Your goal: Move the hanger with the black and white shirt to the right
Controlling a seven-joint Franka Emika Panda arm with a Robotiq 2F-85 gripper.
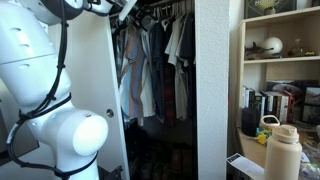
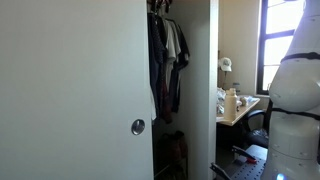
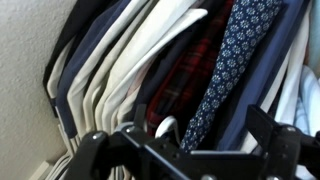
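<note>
In the wrist view the black and white shirt (image 3: 232,55) hangs as a narrow dark navy strip with a small white print, squeezed between a red plaid garment (image 3: 185,80) and blue cloth. My gripper (image 3: 198,118) is open at the bottom of the view, and the shirt's lower part lies between its dark fingers (image 3: 262,118) without being clamped. A white hanger hook (image 3: 165,126) shows just left of the shirt. In both exterior views the arm reaches up to the top of the closet rail (image 1: 150,8), and I cannot pick the shirt out there.
Pale grey-white shirts (image 3: 120,70) and dark garments pack the rail on the left. A white closet door (image 2: 70,90) with a round knob (image 2: 137,126) stands beside the opening. A bookshelf (image 1: 280,60) and a tan bottle (image 1: 283,150) stand nearby.
</note>
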